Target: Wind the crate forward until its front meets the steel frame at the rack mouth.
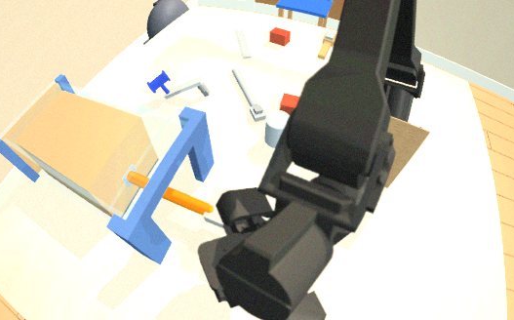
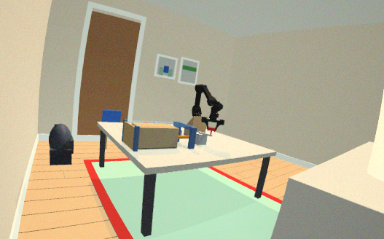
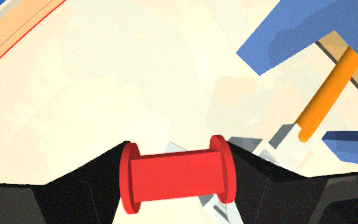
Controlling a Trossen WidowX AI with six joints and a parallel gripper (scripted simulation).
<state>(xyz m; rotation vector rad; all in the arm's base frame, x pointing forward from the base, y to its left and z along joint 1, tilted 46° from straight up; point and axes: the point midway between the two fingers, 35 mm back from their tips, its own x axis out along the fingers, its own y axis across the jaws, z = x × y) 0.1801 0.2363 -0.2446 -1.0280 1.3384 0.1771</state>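
My gripper (image 2: pixel 212 127) (image 3: pixel 175 146) is shut on the red spool-shaped grip of a handle, whose thin stem points down in the exterior view. The grey winch (image 2: pixel 201 138) (image 3: pixel 289 143) is just beside and below it; I cannot tell whether the key is in its hole. The cardboard-coloured crate (image 1: pixel 82 139) (image 2: pixel 158 136) sits flat in the clear-panelled cubby. An orange rod (image 1: pixel 187 201) (image 2: pixel 183 137) (image 3: pixel 329 94) runs from its front under the blue frame (image 1: pixel 143 239) (image 2: pixel 192 139) (image 3: pixel 300 37) to the winch. A gap shows between crate and frame.
Behind the frame's far side lie a blue T-shaped tool (image 1: pixel 158 83), an angled grey tool (image 1: pixel 185 88), a long grey wrench (image 1: pixel 247 93) and a grey cylinder (image 1: pixel 275 131). Red blocks (image 1: pixel 280 36) (image 1: pixel 290 102) and a brown board (image 1: pixel 409 146) are near the arm.
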